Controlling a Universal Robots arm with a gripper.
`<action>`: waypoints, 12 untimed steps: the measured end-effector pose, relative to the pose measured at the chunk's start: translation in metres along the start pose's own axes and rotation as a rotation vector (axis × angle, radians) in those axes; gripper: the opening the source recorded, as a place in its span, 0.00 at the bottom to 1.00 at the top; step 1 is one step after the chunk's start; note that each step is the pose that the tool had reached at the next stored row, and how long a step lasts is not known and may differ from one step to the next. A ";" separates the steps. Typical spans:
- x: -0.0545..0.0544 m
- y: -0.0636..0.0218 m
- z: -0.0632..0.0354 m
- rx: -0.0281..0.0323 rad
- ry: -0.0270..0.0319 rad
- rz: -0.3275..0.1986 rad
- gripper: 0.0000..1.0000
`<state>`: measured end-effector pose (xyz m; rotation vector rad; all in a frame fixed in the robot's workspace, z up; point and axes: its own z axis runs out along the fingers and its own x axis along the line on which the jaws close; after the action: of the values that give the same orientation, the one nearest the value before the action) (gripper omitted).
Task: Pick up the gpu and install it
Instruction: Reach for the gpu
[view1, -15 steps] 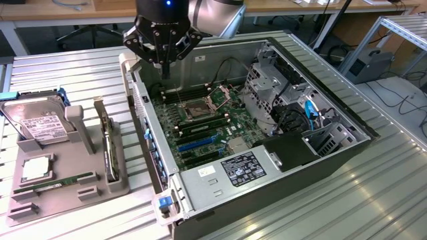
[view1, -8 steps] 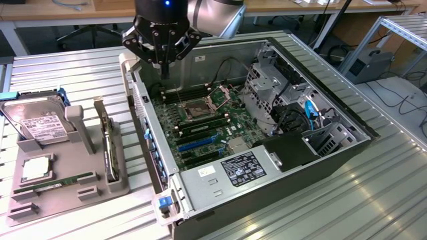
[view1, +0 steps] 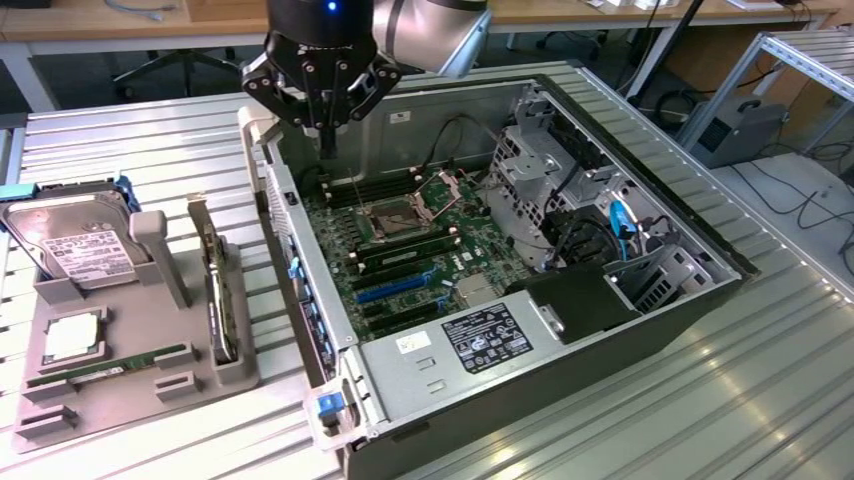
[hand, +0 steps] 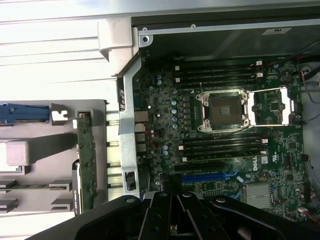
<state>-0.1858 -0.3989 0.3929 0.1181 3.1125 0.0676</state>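
My gripper (view1: 326, 143) hung with its fingers pressed together and nothing between them, pointing down over the far end of the open computer case (view1: 447, 105), just inside the case's wall on the exterior view's left. Directly below it inside the case lay the motherboard (view1: 434, 250), with the open processor socket (view1: 400, 212) a little nearer the case's middle and rows of dark memory slots (hand: 220, 75) on either side of that socket. Toward the near end of the case sat the blue expansion slot (view1: 396, 286), and beyond it the power supply (view1: 461, 350) with its black label filled the near corner. The metal drive cage (view1: 534, 170) stood along the case's side on the exterior view's right. The gpu (view1: 218, 295) was outside the case, well apart from my fingers: it stood on edge in a grey holder (view1: 150, 250) just beside the case on the exterior view's left, running parallel to the case's wall. Farther from the case in the same holder were a hard drive (view1: 74, 240) propped upright, a processor chip (view1: 74, 340) lying flat, and a green memory stick (view1: 107, 366). Case and holder both rested on the ribbed metal table (view1: 160, 140).
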 end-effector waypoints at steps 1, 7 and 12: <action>0.001 -0.0001 0.0000 0.0000 0.0000 0.000 0.11; 0.003 -0.0002 0.0000 0.0000 0.0000 0.000 0.11; 0.004 -0.0003 0.0001 -0.0001 -0.0001 0.000 0.11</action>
<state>-0.1903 -0.3989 0.3927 0.1180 3.1124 0.0677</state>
